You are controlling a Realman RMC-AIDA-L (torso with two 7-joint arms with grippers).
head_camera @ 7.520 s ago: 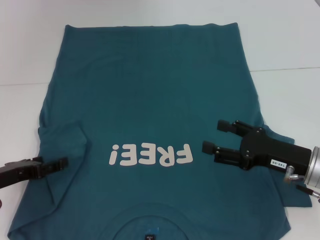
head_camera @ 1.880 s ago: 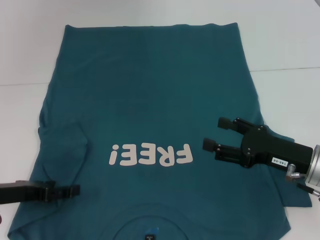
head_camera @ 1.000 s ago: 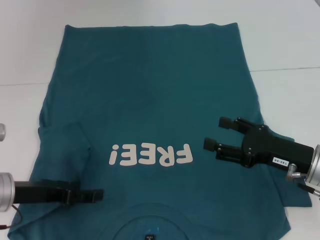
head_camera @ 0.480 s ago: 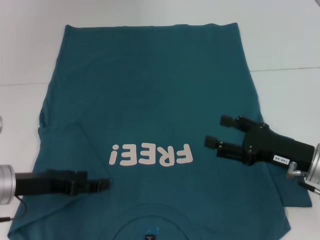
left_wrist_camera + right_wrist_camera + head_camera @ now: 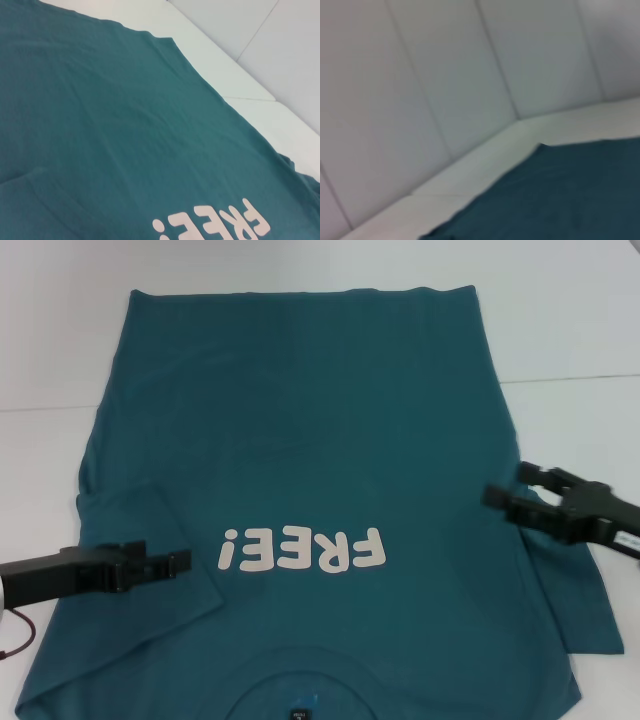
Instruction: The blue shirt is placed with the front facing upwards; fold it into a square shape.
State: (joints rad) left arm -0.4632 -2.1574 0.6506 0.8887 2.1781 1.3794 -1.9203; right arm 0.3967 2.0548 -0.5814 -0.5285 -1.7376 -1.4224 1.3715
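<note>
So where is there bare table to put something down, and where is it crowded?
Bare white table lies beyond the blue shirt's far hem and along both of its long sides. The near middle is covered by the shirt. It is crowded at the sleeves: the left gripper hangs over the left sleeve, and the right gripper, open, over the right edge.

The blue shirt lies spread flat on the white counter with its front facing up. It is a dark teal-blue T-shirt with white block letters reading "FREE!" across the chest; seen from the head view, the print is upside down. The hem lies at the far edge, and the collar with a small dark neck label lies at the near edge. The short sleeve on the robot's left is folded inward over the body, while the sleeve on the right lies spread outward.
</note>
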